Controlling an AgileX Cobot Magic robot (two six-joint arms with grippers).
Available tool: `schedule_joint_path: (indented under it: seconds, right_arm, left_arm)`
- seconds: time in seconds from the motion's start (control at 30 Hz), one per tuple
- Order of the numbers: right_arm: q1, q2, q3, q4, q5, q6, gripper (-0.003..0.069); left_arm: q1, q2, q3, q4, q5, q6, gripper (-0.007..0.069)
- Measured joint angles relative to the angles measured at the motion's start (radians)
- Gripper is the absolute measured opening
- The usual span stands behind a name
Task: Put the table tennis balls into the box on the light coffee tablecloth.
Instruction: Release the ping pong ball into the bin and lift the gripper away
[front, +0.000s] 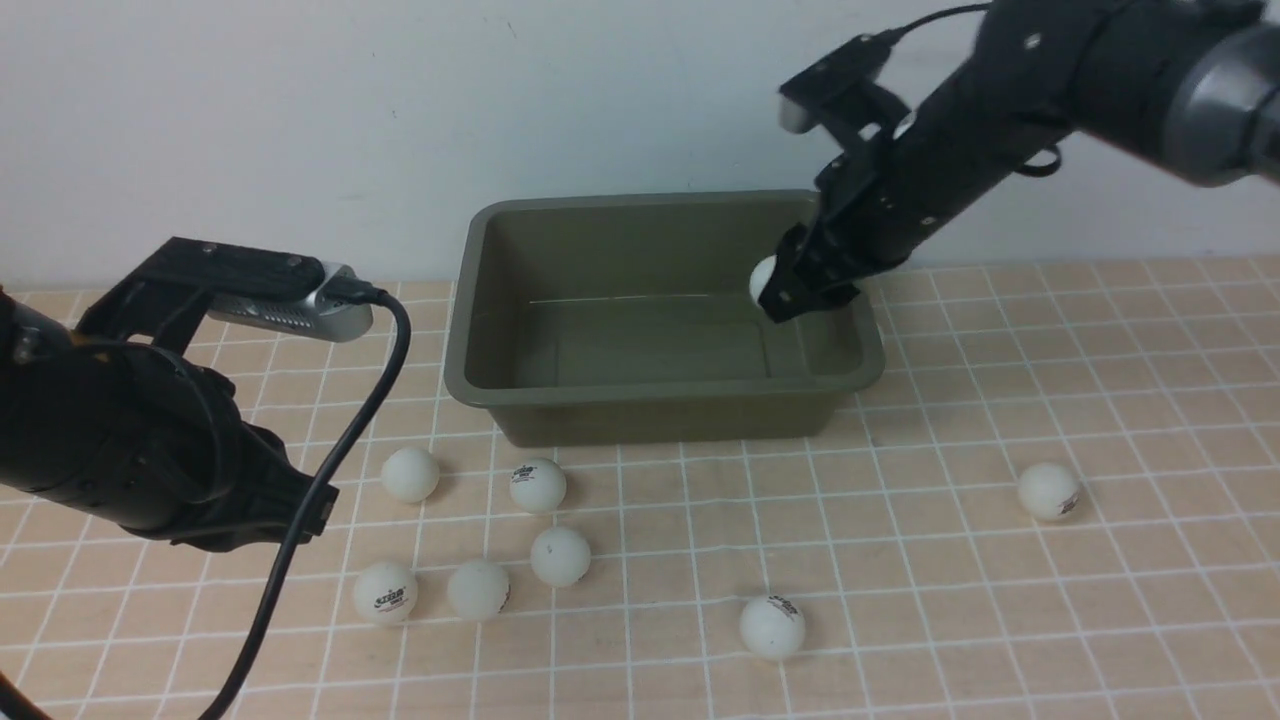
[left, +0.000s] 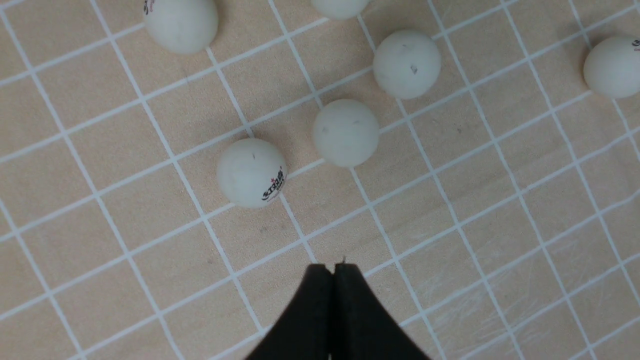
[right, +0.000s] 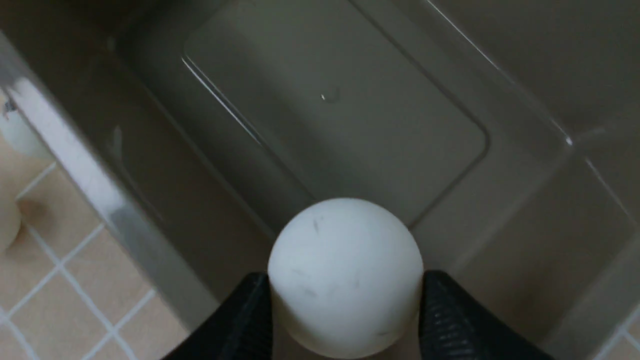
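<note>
The olive-green box (front: 660, 392) stands at the back middle of the light coffee tablecloth (front: 950, 600). My right gripper (front: 785, 290) hangs over the box's right end, shut on a white table tennis ball (front: 762, 280). In the right wrist view that ball (right: 345, 270) sits between both fingers above the box's bare floor (right: 340, 125). Several more balls lie on the cloth in front of the box, among them one with a logo (front: 385, 592) and one far right (front: 1048, 491). My left gripper (front: 312, 510) hovers shut and empty at the left, near a logo ball (left: 251, 172).
A pale wall rises just behind the box. The left wrist camera's black cable (front: 330, 470) loops down over the cloth at the left. A lone ball (front: 771, 627) lies near the front middle. Nothing lies inside the box.
</note>
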Motion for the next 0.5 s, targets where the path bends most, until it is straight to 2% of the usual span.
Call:
schedule_joint_path:
  seconds: [0.23,0.5]
  right_arm:
    - [0.012,0.142,-0.172,-0.072,0.033,0.15,0.0348]
    - [0.009,0.175,-0.209,-0.065,0.055,0.163,0.0356]
  left_arm:
    - [0.0,0.0,0.0,0.0,0.004,0.0,-0.0069]
    - [0.0,0.0,0.0,0.0,0.021,0.0,-0.0069]
